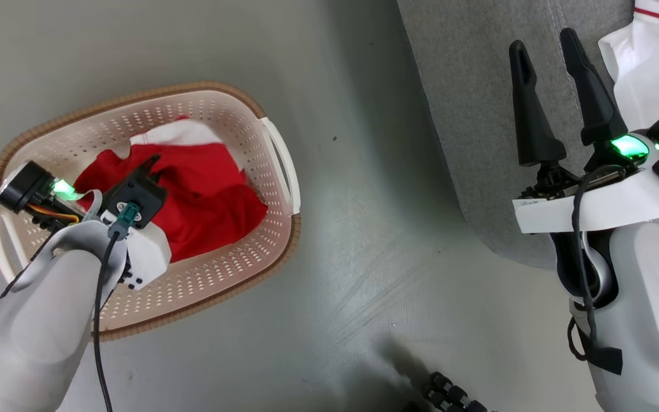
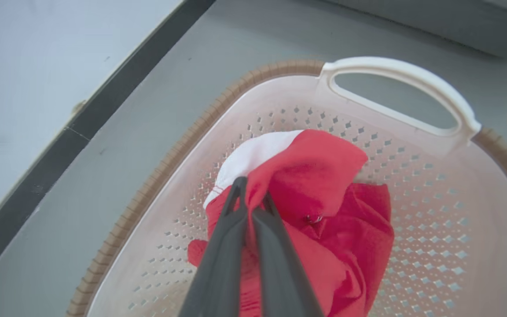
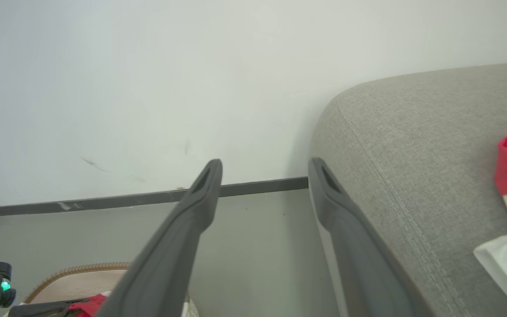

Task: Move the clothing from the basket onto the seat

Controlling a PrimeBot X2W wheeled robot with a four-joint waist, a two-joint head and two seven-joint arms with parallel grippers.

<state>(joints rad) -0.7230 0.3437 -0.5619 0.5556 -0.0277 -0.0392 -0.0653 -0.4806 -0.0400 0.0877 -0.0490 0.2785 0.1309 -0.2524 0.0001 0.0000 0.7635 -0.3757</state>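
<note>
Grey woven fabric down our right side: that is the big grey woven-fabric sofa seat [image 1: 478,114], and a white garment with red-and-white stripe trim [image 1: 655,74] lies on it at the far right. Across a strip of bare grey floor [image 1: 364,257], well apart on our left, sits the cream perforated plastic basket [image 1: 135,97] with its brown woven-look rim. Its long axis runs handle to handle across the head view, and one white handle [image 1: 281,160] faces the seat.

Inside the basket is a rumpled heap of soft red clothing [image 1: 209,194] with a white section. Whether it is one piece or more, we cannot tell.

Now the grip. Our left gripper [image 2: 253,193] reaches down into the basket, its two dark fingers pressed together on a fold of that red fabric, the white part just beyond the tips. Our right gripper [image 1: 544,43] hangs over the seat's edge, fingers spread wide, holding nothing.

So here is the line that matters: the seat lies to the right of the pinched clothing, beyond the basket's wall. We judge the lift must clear the rim first, then travel rightward over the floor. Our left arm is at the basket, and our right arm is nearer the seat.
</note>
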